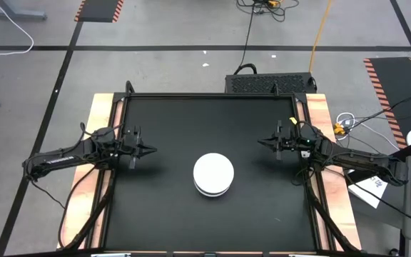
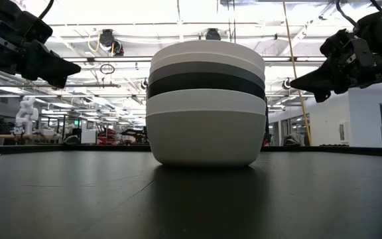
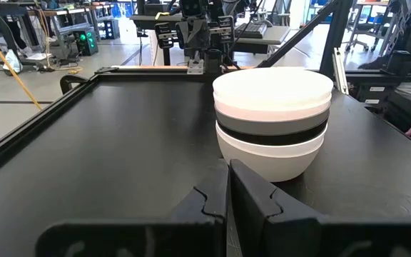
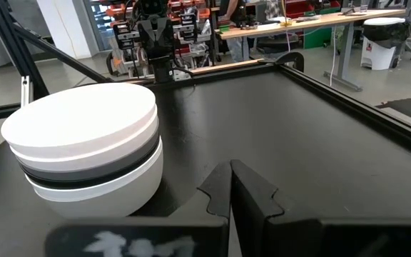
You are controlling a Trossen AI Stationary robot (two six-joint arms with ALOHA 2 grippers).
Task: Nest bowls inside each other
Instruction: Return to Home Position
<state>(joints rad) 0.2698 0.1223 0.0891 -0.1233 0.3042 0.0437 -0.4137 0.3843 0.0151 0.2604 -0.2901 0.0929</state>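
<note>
Bowls point(image 2: 206, 106) nested | high view: white top only | left gripper point(image 1: 150, 150), right gripper point(image 1: 261, 142): closed

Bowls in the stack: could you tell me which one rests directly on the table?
The lowest white bowl; its whole side shows and it touches the table, while the others show only as rims above it.

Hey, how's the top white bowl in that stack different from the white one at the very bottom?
The bottom white bowl stands on the table; the top white bowl rests on the bowls beneath. In the low view the bottom white bowl shows its curved wall down to the base, the top white bowl only a rim band. Both are white, round and nested in one stack; the left gripper and right gripper touch neither.
</note>
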